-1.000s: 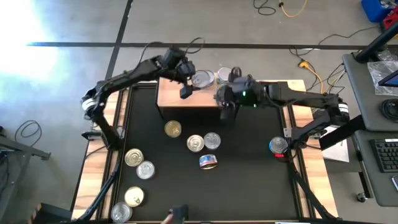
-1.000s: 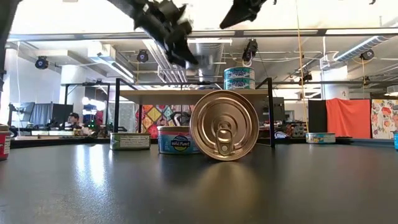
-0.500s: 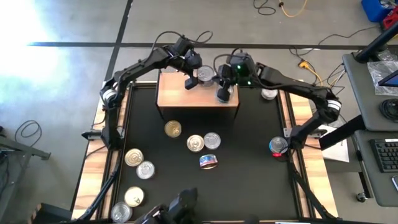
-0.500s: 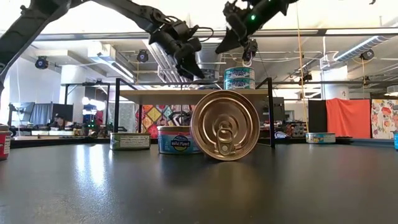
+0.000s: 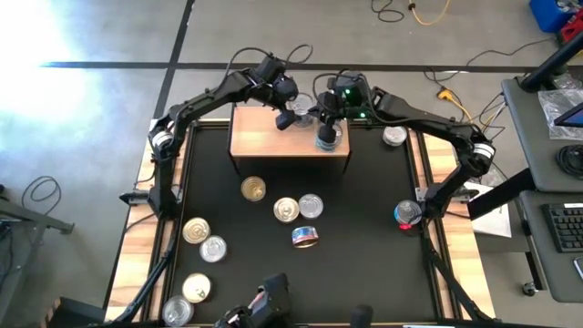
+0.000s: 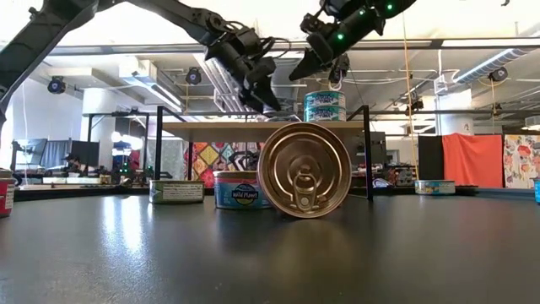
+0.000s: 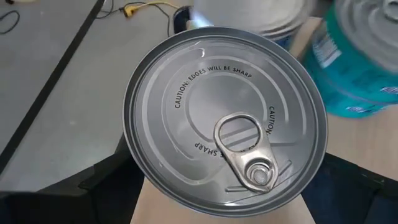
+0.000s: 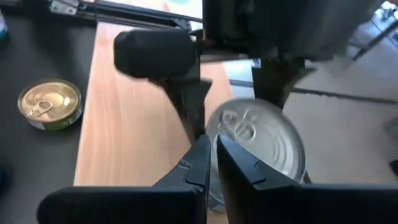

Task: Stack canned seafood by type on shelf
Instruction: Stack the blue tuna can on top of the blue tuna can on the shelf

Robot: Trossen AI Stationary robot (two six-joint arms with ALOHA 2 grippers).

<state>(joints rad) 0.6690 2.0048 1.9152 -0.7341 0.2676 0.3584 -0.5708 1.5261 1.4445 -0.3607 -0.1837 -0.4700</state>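
The shelf (image 5: 264,138), a light-wood board on dark legs, stands at the table's far edge. A stack of two teal-labelled tins (image 6: 325,105) rests on its right end. My left gripper (image 5: 290,117) is over the shelf's far right part, beside that stack, shut on a silver-lidded tin (image 7: 224,118). My right gripper (image 5: 324,130) is close by the same silver-lidded tin, shut and empty (image 8: 211,155). Several more tins lie on the black table; a gold-lidded one (image 6: 305,171) stands on its rim. My left gripper holds the silver-lidded tin by its side wall, pinched between the two fingers (image 7: 106,183), which stand on opposite sides of it. They come from above, pointing down. The lid (image 8: 261,140) faces up. Whether the tin's base is on the shelf is hidden.
Gold-lidded and silver-lidded tins (image 5: 286,210) cluster mid-table, one on its side (image 5: 305,237). Several more (image 5: 196,230) lie near the left near corner. A blue tin (image 5: 407,213) and a silver one (image 5: 394,137) sit by the right rim. The shelf's left half is bare.
My left gripper has moved toward the far right of the shelf and down to the silver-lidded tin. My right gripper has moved from the shelf's near right edge toward the far edge, close to the same tin.
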